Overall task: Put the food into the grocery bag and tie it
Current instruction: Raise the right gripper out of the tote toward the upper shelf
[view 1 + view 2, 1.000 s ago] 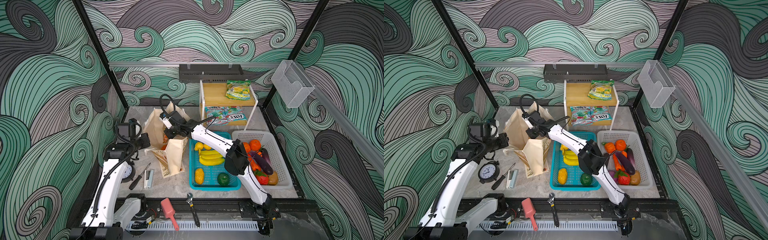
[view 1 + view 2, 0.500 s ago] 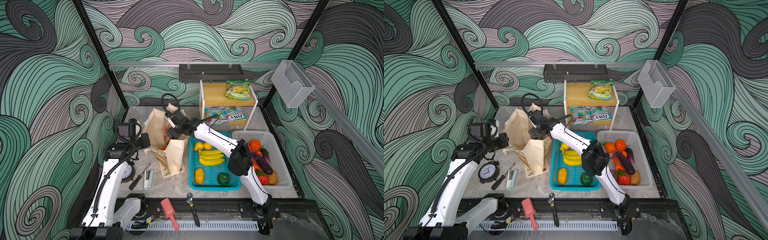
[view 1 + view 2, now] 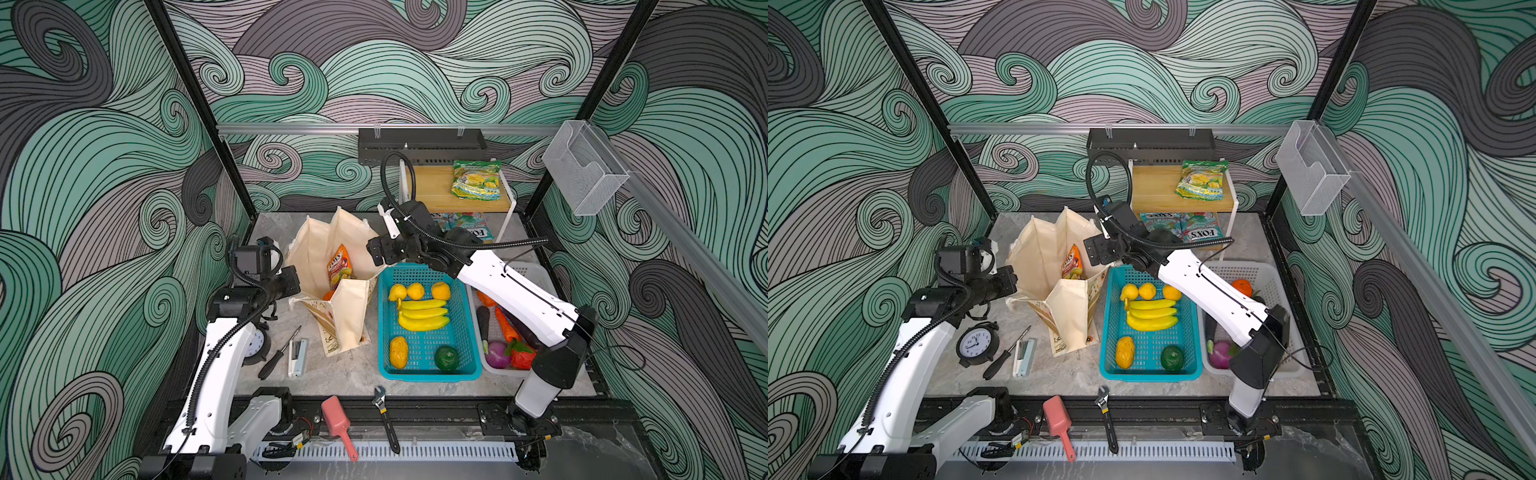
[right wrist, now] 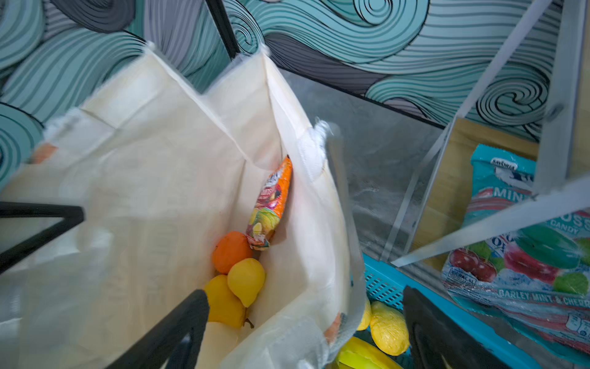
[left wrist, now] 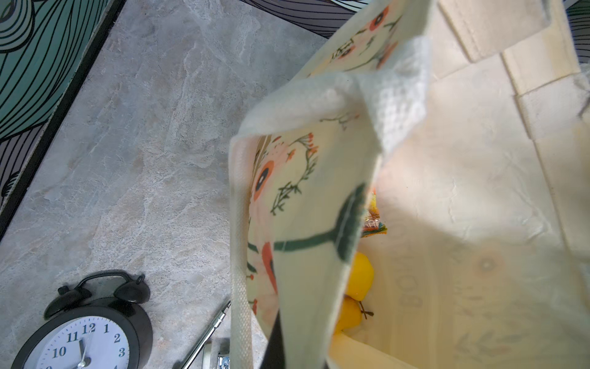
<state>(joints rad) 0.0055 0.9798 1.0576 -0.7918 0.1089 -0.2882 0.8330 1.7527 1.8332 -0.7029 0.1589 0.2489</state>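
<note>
The soft, light bag (image 3: pixel 320 249), open toward the left edge of the tabletop (image 3: pixel 353 374) with fruit (image 4: pixel 245 278) and a candy packet (image 3: pixel 340 268) inside, is pinched at its rim by the left gripper (image 3: pixel 293 286) while the right gripper (image 3: pixel 376 253) is spread over its opposite rim; its limp handles (image 5: pixel 399 96) seem best gripped for tying.

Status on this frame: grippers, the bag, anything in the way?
Left gripper shut on rim of cream floral canvas tote, holding it open. Right gripper open, empty, above the rim. Orange-red candy packet and toy fruit inside; nothing blocks the mouth.
</note>
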